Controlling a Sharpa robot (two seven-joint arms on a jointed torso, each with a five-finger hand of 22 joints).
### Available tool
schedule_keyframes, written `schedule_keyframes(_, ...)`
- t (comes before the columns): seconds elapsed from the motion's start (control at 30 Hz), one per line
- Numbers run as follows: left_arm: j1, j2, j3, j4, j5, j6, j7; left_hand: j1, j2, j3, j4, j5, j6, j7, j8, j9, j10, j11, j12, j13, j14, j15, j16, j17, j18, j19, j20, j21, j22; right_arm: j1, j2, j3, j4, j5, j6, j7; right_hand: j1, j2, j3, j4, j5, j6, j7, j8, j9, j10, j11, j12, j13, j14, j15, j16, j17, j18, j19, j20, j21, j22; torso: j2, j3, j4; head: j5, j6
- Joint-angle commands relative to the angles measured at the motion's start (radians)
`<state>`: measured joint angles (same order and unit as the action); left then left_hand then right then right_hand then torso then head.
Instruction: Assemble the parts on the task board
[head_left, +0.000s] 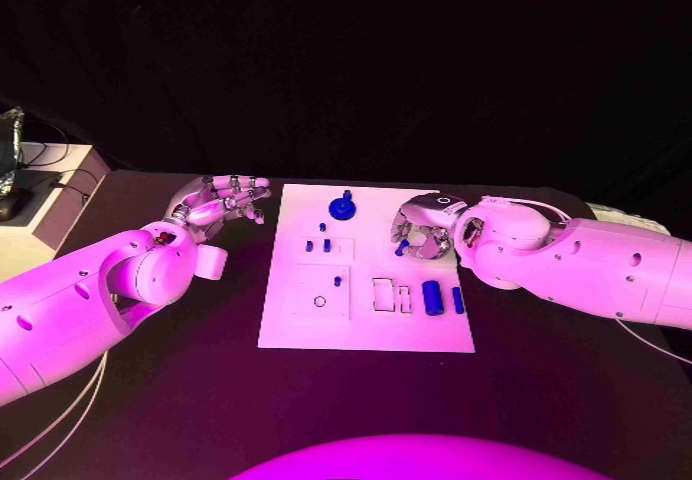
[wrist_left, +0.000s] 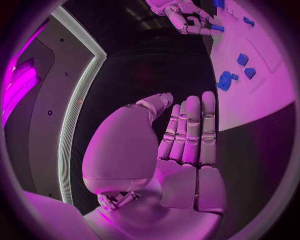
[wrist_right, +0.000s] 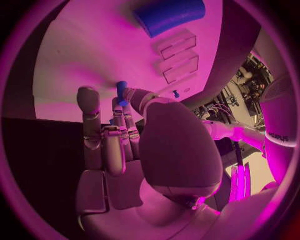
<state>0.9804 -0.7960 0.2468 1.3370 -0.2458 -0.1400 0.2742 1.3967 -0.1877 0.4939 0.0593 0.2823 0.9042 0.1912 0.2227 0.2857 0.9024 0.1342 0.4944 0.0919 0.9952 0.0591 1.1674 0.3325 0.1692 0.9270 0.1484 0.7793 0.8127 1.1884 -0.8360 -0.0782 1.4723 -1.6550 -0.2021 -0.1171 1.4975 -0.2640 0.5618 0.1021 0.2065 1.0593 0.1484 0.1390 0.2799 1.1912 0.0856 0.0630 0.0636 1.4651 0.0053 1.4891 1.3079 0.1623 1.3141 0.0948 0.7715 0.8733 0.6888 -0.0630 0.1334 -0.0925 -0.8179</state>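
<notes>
Two hands are seen: the right hand (head_left: 427, 228) is held over the task board (head_left: 368, 330), a small blue part (wrist_right: 121, 91) pinched in its fingertips (thumb against finger); the left hand (head_left: 219, 205) is kept beside the board, fingers apart, empty.

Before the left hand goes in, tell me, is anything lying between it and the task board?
Nothing visible. The left hand hovers open beside the task board and only bare black table lies between them. The right hand pinches a small blue part over the board's far side.
</notes>
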Motion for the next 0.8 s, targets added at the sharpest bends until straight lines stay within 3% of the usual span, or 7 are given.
schedule_keyframes(0.03,0.0,0.0,0.001,0.002,0.003,0.014,0.001,0.005,0.0,-0.006,0.0,0.001,-0.007,-0.002,-0.002,-0.002,-0.007,-0.002,-0.005,-0.001,-0.008,-0.001,-0.007,0.001,0.013,-0.005,0.002,-0.003,-0.001,-0.006,-0.002,-0.004,-0.001,-0.026,0.031,-0.006,0.003,-0.006,0.003,-0.008,-0.006,0.009,0.0,0.005,0.001,0.01,0.001,0.003,0.002,0.054,-0.006,0.004,0.013,-0.008,-0.001,-0.006,0.009,0.004,0.001,-0.0002,0.0003,0.0,0.0)
schedule_keyframes(0.43,0.0,-0.001,0.001,0.002,0.003,0.013,-0.002,0.005,0.001,-0.006,0.0,0.0,-0.009,-0.002,-0.002,-0.002,-0.009,-0.002,-0.005,-0.001,-0.009,-0.001,-0.007,0.001,0.013,-0.005,0.002,-0.004,-0.001,-0.007,-0.003,-0.005,0.001,-0.026,0.025,-0.005,-0.015,-0.011,0.025,-0.037,-0.029,-0.005,-0.002,-0.003,-0.002,-0.001,0.002,-0.002,-0.001,0.053,-0.005,0.004,0.011,-0.009,-0.015,-0.006,0.03,0.032,0.001,0.0001,0.0,0.001,-0.001)
schedule_keyframes(0.53,0.0,-0.002,0.001,0.002,0.003,0.013,-0.002,0.005,0.001,-0.006,0.0,0.0,-0.009,-0.002,-0.002,-0.002,-0.009,-0.002,-0.005,-0.001,-0.009,-0.001,-0.007,0.001,0.013,-0.005,0.002,-0.004,-0.001,-0.007,-0.004,-0.005,0.002,-0.024,0.02,-0.004,-0.055,-0.023,0.009,-0.036,-0.028,-0.03,-0.006,-0.015,-0.006,-0.06,0.011,-0.003,-0.002,0.052,0.003,0.003,0.007,-0.009,-0.023,0.003,0.023,0.032,0.001,0.0004,-0.0004,0.0,-0.001)
schedule_keyframes(0.8,0.0,-0.003,0.001,0.002,0.003,0.012,-0.003,0.004,0.001,-0.006,0.002,0.0,-0.01,-0.001,-0.003,-0.002,-0.01,-0.001,-0.005,-0.001,-0.009,0.0,-0.008,0.001,0.013,-0.006,0.003,-0.005,-0.001,-0.007,-0.006,-0.005,0.002,-0.022,0.018,-0.003,-0.076,-0.021,-0.015,-0.037,-0.02,-0.036,-0.009,-0.018,-0.006,-0.078,0.013,0.0,0.0,0.051,0.007,0.002,0.004,-0.008,-0.024,0.009,0.015,0.029,0.001,0.0005,-0.0003,-0.001,-0.003)
